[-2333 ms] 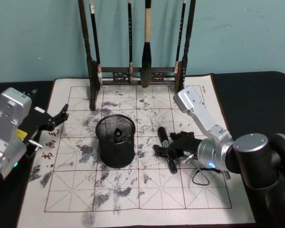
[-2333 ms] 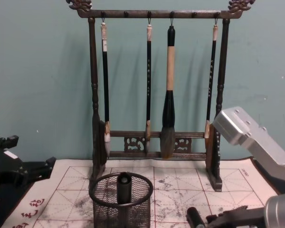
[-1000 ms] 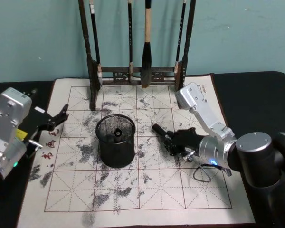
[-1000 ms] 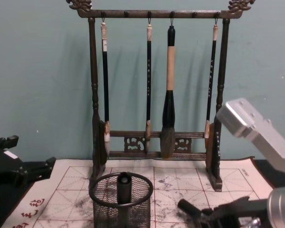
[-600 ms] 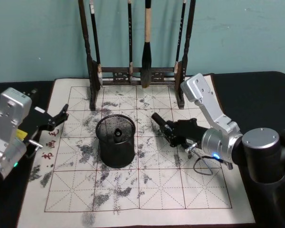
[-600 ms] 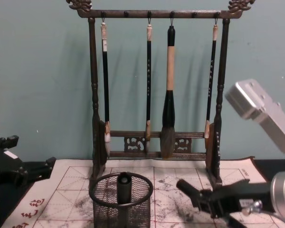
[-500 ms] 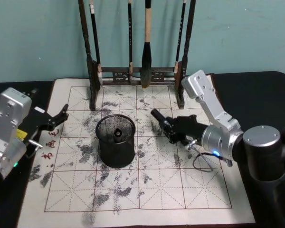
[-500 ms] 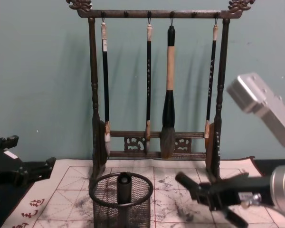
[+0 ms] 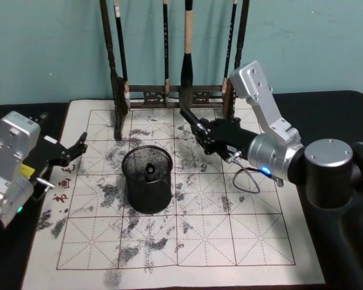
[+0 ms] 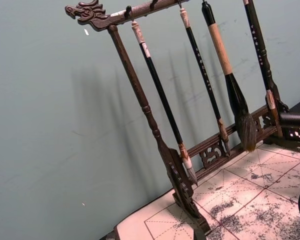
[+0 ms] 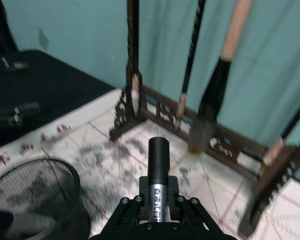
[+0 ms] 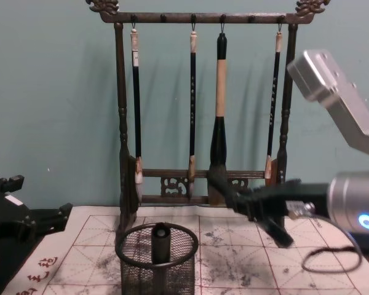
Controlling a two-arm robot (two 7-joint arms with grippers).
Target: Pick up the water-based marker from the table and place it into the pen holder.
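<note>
The mat (image 9: 230, 241) lies well below the right gripper (image 9: 213, 138); the rack (image 9: 118, 103) stands just beyond its jaws. The holder (image 9: 146, 194), one pen (image 9: 150, 171) already inside, sits below and left of them. The left gripper (image 9: 77, 152) is parked far left, jaws apart, empty. The right jaws clamp the marker (image 9: 192, 124), which juts ahead of them, tilted up, airborne. Best: swing left clear of the rack, centre over the holder, stand the marker upright, then release.
</note>
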